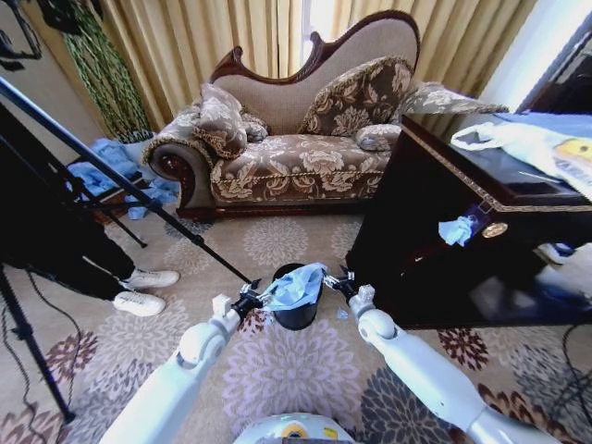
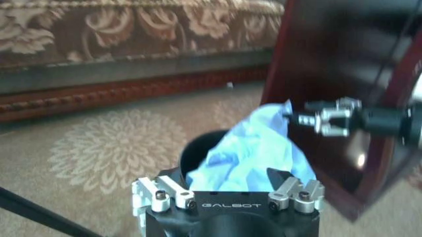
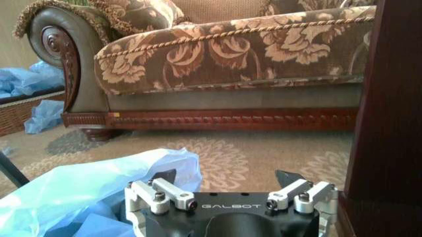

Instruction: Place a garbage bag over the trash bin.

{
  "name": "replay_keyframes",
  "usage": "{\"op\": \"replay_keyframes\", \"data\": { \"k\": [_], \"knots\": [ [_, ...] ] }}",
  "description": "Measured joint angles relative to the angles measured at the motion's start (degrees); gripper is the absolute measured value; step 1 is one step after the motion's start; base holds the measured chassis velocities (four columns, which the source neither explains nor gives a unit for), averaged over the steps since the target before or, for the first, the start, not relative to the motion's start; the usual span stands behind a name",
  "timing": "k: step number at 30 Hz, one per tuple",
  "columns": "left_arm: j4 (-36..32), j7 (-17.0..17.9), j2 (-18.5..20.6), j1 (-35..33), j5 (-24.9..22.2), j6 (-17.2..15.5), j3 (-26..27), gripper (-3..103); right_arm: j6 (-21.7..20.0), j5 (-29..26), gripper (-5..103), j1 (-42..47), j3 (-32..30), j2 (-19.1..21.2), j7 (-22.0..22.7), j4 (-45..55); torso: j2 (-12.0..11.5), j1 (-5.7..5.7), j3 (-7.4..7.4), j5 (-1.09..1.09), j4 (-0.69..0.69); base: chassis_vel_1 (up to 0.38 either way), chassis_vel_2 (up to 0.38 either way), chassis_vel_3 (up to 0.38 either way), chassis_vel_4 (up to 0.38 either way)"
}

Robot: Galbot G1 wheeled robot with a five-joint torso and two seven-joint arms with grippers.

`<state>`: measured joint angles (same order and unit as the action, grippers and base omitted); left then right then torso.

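Bin [image 1: 296, 314] stood on the carpet [image 1: 277, 370] directly ahead of the robot, between sofa [image 1: 305, 157] and dark cabinet [image 1: 444, 240]. Bag [image 1: 294, 287] sat bunched over the bin's mouth, covering most of the opening; only a part on the far side was uncovered.

Left gripper [image 1: 252, 298] was at the bag's left edge, right gripper [image 1: 339, 282] at its right edge, both at rim height. I judged the step in hand to be spreading the bag's mouth over the rim: the film was on the bin but not seated around it.

Fingers: in the right wrist view the right gripper [image 3: 228, 177] stood open, tips well apart, the bag [image 3: 86, 192] lying beside one tip and not between them. In the left wrist view the left gripper [image 2: 224, 180] also stood open, with film bulging up between and beyond its fingers; whether either pad was touching plastic I could not tell, since the gripper body hid the contact.

Next move, by my reckoning: each side needs a pinch on the bag's hem, then a pull outward and down past the rim.

View differences: the left wrist view showed the dark open part of the bin [image 2: 197, 148] and the right gripper [image 2: 303, 118] opposite, at the bag's far tip. The head view alone gave the overall layout.
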<state>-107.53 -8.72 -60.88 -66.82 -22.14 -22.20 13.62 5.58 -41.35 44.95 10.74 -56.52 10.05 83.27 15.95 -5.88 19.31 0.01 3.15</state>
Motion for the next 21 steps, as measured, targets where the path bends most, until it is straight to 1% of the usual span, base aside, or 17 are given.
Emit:
{"op": "replay_keyframes", "data": {
  "k": [1,2,5,6,7,9,10,11,13,14,15,16,19,20,21],
  "knots": [
    [0.09,-0.7,0.16,-0.05,1.67,-0.83,-0.15,95,0.07,0.09,99,0.24,-0.23,0.11,-0.03,0.05,0.0,0.0,0.0,0.0,0.0,0.0,0.0,0.0,0.0],
    [0.09,-0.7,0.16,-0.05,1.67,-0.83,-0.15,95,0.07,0.09,99,0.24,-0.23,0.11,-0.03,0.05,0.0,0.0,0.0,0.0,0.0,0.0,0.0,0.0,0.0],
    [0.51,-2.35,0.19,-0.39,6.52,-2.59,-0.1,101,0.34,0.43,100,0.58,-0.42,0.34,-0.15,0.12,0.0,0.0,0.0,0.0,-0.01,0.0,0.0,0.0,0.0],
    [0.51,-2.35,0.19,-0.39,6.52,-2.59,-0.1,101,0.34,0.43,100,0.58,-0.42,0.34,-0.15,0.12,0.0,0.0,0.0,0.0,-0.01,0.0,0.0,0.0,0.0],
    [0.78,-2.37,0.05,-0.43,7.69,-2.7,-0.07,101,0.4,0.49,100,0.67,-0.52,0.38,-0.18,0.16,0.0,0.0,0.0,0.0,-0.01,0.0,0.0,0.0,0.0],
    [1.1,-2.0,-0.33,-0.38,8.58,-2.69,-0.06,97,0.48,0.63,100,0.85,-0.69,0.45,-0.2,0.17,0.0,0.0,0.0,-0.01,-0.01,0.0,0.0,0.0,0.0],
    [1.1,-2.0,-0.33,-0.38,8.58,-2.69,-0.06,97,0.48,0.63,100,0.85,-0.69,0.45,-0.2,0.17,0.0,0.0,0.0,-0.01,-0.01,0.0,0.0,0.0,0.0],
    [1.24,-1.45,-0.6,-0.28,8.72,-2.7,-0.07,94,0.51,0.81,100,0.99,-0.74,0.6,-0.24,0.17,0.0,0.0,0.0,-0.01,-0.01,0.0,0.0,0.0,0.0],
    [1.79,-0.85,-1.14,-0.1,8.74,-2.71,-0.07,84,0.59,1.15,100,1.28,-0.76,0.92,-0.32,0.17,0.0,0.0,0.0,0.0,0.0,0.0,0.0,0.0,0.0],
    [1.79,-0.85,-1.14,-0.1,8.74,-2.71,-0.07,84,0.59,1.15,100,1.28,-0.76,0.92,-0.32,0.17,0.0,0.0,0.0,0.0,0.0,0.0,0.0,0.0,0.0],
    [2.03,-0.65,-1.32,-0.08,8.71,-2.71,-0.07,79,0.61,1.26,100,1.41,-0.78,1.02,-0.34,0.16,0.0,0.0,0.0,-0.01,0.0,0.0,0.0,0.0,0.0],
    [2.33,-0.49,-1.55,-0.07,8.62,-2.69,-0.03,79,0.64,1.36,100,1.59,-0.89,1.09,-0.35,0.16,0.0,0.0,0.0,-0.01,0.0,0.0,0.0,0.0,0.0],
    [3.14,-0.29,-1.99,-0.09,8.31,-2.61,0.11,62,0.77,1.41,100,1.9,-1.2,1.18,-0.33,0.27,0.0,0.0,0.0,-0.01,0.0,0.0,0.0,0.0,0.0],
    [3.14,-0.29,-1.99,-0.09,8.31,-2.61,0.11,62,0.77,1.41,100,1.9,-1.2,1.18,-0.33,0.27,0.0,0.0,0.0,-0.01,0.0,0.0,0.0,0.0,0.0],
    [3.39,-0.31,-2.06,-0.11,8.25,-2.57,0.15,57,0.81,1.43,100,1.97,-1.3,1.26,-0.32,0.36,0.0,0.0,0.0,-0.01,0.0,0.0,0.0,0.0,0.0]
  ]
}}
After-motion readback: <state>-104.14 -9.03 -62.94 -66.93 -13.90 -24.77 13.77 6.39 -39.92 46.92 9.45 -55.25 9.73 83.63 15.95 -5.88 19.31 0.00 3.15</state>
